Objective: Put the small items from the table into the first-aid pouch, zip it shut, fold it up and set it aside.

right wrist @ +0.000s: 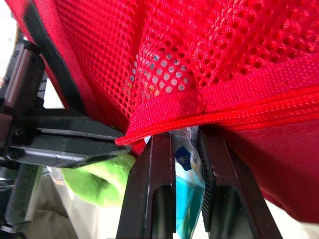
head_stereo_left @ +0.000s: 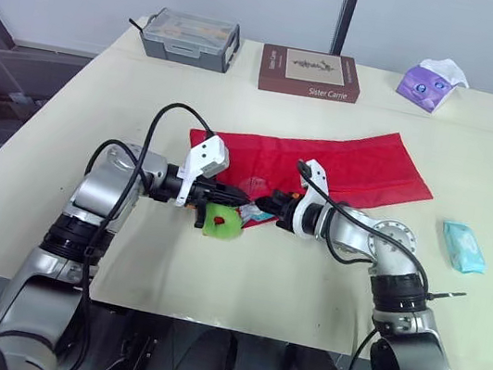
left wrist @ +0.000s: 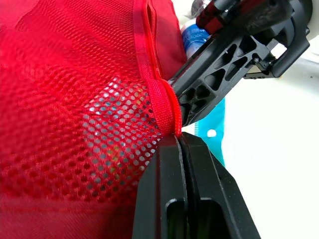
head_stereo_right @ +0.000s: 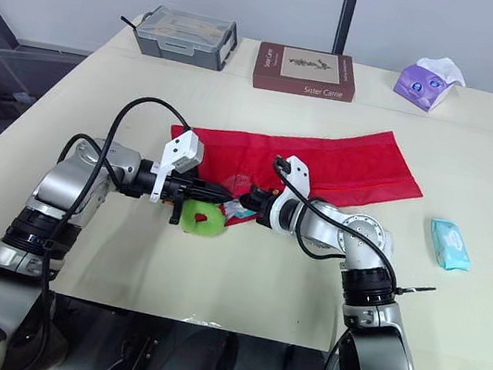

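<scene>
One cream bench (head_stereo_left: pixel 213 278) (grey floor (head_stereo_left: pixel 1 76) beyond): left hand (head_stereo_left: pixel 225 203) pinched the red pouch (head_stereo_left: pixel 343 167)'s edge, right hand (head_stereo_left: pixel 264 205) a blue packet (right wrist: pixel 185 199).

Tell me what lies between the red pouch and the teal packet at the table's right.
Only bare table separates the red pouch from the teal packet, in both eye views.

Head pair overlooks table (head_stereo_left: pixel 69 119), wrist cameras close against pouch (left wrist: pixel 75 99)
</scene>
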`<control>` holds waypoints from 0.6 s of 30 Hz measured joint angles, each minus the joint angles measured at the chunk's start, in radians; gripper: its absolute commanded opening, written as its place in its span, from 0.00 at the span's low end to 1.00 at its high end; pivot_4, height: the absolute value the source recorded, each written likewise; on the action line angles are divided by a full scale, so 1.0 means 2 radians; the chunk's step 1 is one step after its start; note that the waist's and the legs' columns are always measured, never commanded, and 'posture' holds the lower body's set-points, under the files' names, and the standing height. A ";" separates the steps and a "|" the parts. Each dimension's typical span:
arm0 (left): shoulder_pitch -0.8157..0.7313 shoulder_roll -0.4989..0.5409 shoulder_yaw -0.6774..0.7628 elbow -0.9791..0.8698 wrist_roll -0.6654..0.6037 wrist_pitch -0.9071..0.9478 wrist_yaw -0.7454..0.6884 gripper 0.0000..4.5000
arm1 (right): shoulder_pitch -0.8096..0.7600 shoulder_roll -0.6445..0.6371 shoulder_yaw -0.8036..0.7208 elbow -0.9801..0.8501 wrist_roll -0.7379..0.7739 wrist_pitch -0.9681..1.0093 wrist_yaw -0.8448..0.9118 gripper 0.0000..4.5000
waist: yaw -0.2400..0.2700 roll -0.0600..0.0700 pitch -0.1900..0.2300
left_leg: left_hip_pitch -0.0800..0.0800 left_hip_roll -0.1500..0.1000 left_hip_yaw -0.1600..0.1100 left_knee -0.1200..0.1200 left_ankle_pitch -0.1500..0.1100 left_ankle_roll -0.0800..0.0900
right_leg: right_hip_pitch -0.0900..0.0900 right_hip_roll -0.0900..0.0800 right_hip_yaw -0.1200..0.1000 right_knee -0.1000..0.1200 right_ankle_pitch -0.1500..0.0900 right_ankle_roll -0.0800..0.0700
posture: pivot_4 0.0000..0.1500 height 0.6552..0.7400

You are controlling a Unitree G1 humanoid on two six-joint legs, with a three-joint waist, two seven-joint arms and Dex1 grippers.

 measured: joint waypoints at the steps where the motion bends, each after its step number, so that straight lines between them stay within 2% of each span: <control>1: -0.003 -0.001 -0.002 0.012 0.001 -0.008 0.000 0.00 | -0.002 0.002 0.002 0.004 -0.018 -0.001 0.016 0.24 | 0.000 0.000 0.000 | 0.000 0.000 0.000 0.000 0.000 0.000 | 0.000 0.000 0.000 0.000 0.000 0.000 | 1.00 1.00; 3: -0.008 -0.002 -0.008 0.031 0.006 -0.020 0.000 0.00 | -0.002 0.002 0.009 0.004 -0.048 -0.001 0.047 0.42 | -0.003 0.000 0.000 | 0.000 0.000 0.000 0.000 0.000 0.000 | 0.000 0.000 0.000 0.000 0.000 0.000 | 1.00 1.00; 4: -0.009 -0.002 -0.009 0.036 0.008 -0.024 0.000 0.00 | -0.002 0.000 0.013 0.004 -0.060 -0.001 0.056 0.54 | -0.004 0.000 0.000 | 0.000 0.000 0.000 0.000 0.000 0.000 | 0.000 0.000 0.000 0.000 0.000 0.000 | 1.00 1.00; 6: -0.013 0.000 -0.011 0.050 0.010 -0.036 -0.001 0.00 | 0.001 -0.022 0.035 -0.025 -0.099 -0.002 0.092 0.70 | -0.004 0.000 0.000 | 0.000 0.000 0.000 0.000 0.000 0.000 | 0.000 0.000 0.000 0.000 0.000 0.000 | 1.00 1.00; 9: -0.022 -0.002 -0.018 0.072 0.013 -0.055 -0.006 0.00 | 0.017 -0.083 0.082 -0.117 -0.156 -0.006 0.158 0.70 | -0.001 0.000 0.000 | 0.000 0.000 0.000 0.000 0.000 0.000 | 0.000 0.000 0.000 0.000 0.000 0.000 | 1.00 1.00; 13: -0.030 0.001 -0.019 0.102 0.025 -0.079 -0.012 0.00 | 0.042 -0.172 0.105 -0.225 -0.213 -0.011 0.230 0.70 | 0.000 0.000 0.000 | 0.000 0.000 0.000 0.000 0.000 0.000 | 0.000 0.000 0.000 -0.001 0.000 0.000 | 1.00 1.00; 16: -0.039 0.000 -0.022 0.112 0.029 -0.090 -0.017 0.00 | 0.043 -0.186 0.129 -0.262 -0.252 -0.027 0.268 0.52 | -0.004 0.000 0.000 | 0.000 0.000 0.000 0.000 0.000 0.000 | 0.000 0.000 0.000 0.000 0.000 0.000 | 1.00 1.00; 18: -0.041 -0.001 -0.022 0.113 0.030 -0.094 -0.020 0.00 | 0.043 -0.185 0.138 -0.267 -0.267 -0.037 0.285 0.30 | -0.004 0.000 0.000 | 0.000 0.000 0.000 0.000 0.000 0.000 | 0.000 0.000 0.000 0.000 0.000 0.000 | 1.00 1.00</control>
